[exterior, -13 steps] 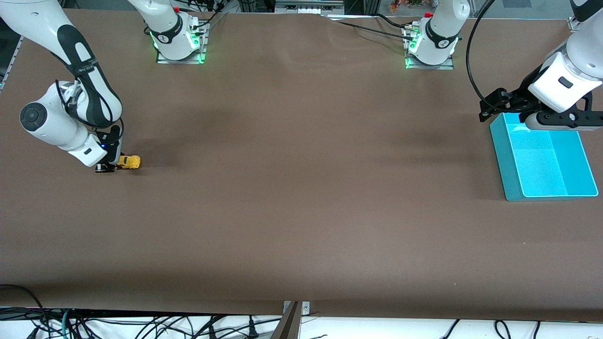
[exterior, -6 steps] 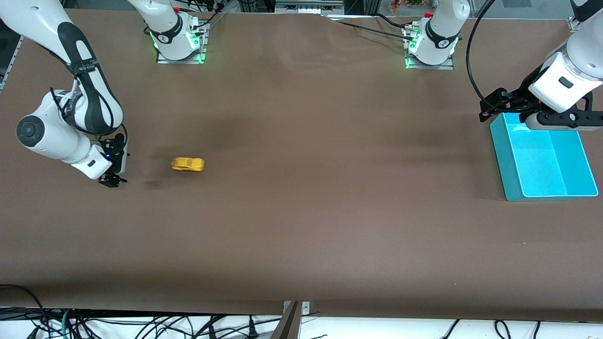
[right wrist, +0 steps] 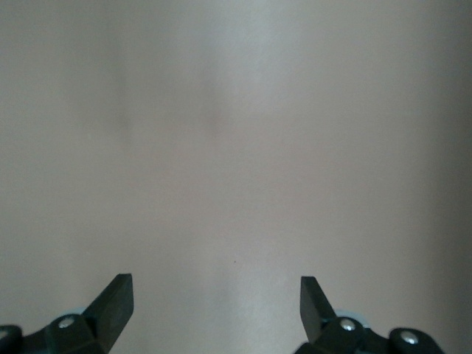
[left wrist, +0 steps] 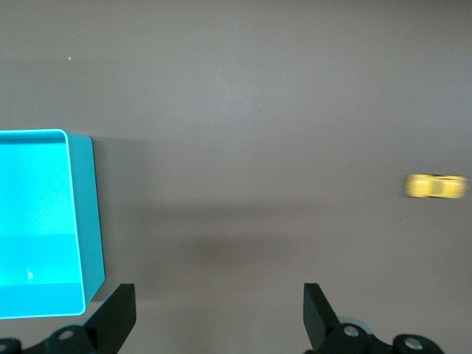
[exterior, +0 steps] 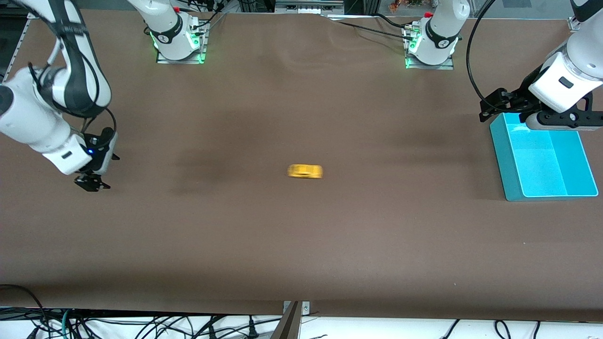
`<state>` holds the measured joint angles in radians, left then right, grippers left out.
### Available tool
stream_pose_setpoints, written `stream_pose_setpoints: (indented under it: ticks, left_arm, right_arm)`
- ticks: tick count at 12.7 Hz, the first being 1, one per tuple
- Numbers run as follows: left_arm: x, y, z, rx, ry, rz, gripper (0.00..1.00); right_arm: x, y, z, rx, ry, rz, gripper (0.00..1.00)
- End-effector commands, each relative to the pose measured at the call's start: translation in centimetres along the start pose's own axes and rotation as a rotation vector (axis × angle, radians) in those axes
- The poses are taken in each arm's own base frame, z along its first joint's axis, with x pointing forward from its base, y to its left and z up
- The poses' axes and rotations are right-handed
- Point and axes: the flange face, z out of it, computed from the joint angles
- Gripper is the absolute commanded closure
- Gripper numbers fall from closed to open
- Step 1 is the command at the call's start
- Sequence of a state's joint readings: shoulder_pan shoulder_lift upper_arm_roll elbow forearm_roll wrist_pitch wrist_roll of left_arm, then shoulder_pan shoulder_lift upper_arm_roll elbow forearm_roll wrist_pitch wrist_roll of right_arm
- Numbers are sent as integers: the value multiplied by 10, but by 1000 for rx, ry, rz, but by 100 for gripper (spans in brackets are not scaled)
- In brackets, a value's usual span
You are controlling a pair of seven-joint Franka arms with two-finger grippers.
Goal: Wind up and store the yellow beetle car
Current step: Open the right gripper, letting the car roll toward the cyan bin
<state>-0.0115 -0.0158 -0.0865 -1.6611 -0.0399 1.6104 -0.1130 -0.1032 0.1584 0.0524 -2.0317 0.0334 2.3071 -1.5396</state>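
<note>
The yellow beetle car (exterior: 305, 171) is on the brown table near its middle, blurred by motion; it also shows in the left wrist view (left wrist: 436, 186). My right gripper (exterior: 92, 182) is open and empty, raised over the table at the right arm's end, well away from the car. My left gripper (exterior: 490, 110) is open and empty, held by the teal tray (exterior: 510, 175) at the left arm's end. The tray also shows in the left wrist view (left wrist: 87, 221) and holds nothing. The right wrist view shows only bare table between its open fingers (right wrist: 114, 299).
The two arm bases (exterior: 178, 37) (exterior: 429, 42) stand along the table's edge farthest from the front camera. Cables hang below the table's near edge (exterior: 141, 325).
The car left my right gripper and rolled across the table toward the left arm's end, to about the middle. My right gripper opened and drew back and up. The left arm stayed still.
</note>
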Motion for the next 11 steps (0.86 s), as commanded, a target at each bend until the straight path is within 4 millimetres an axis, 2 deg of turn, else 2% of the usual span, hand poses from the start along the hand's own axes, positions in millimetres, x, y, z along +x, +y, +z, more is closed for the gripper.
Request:
stream_pose_setpoints:
  ticks: [1, 4, 9, 11]
  left_arm:
    - [2, -2, -6, 14, 0, 12, 0]
    - [3, -1, -4, 15, -3, 18, 0]
    - [3, -2, -4, 15, -3, 16, 0]
    - [4, -1, -3, 15, -7, 21, 0]
  right_arm:
    - [14, -19, -52, 11, 4, 239, 0]
    - [29, -35, -88, 28, -3, 568, 0]
    - [50, -45, -120, 63, -48, 1088, 0]
    - [59, -45, -130, 71, -66, 1201, 0]
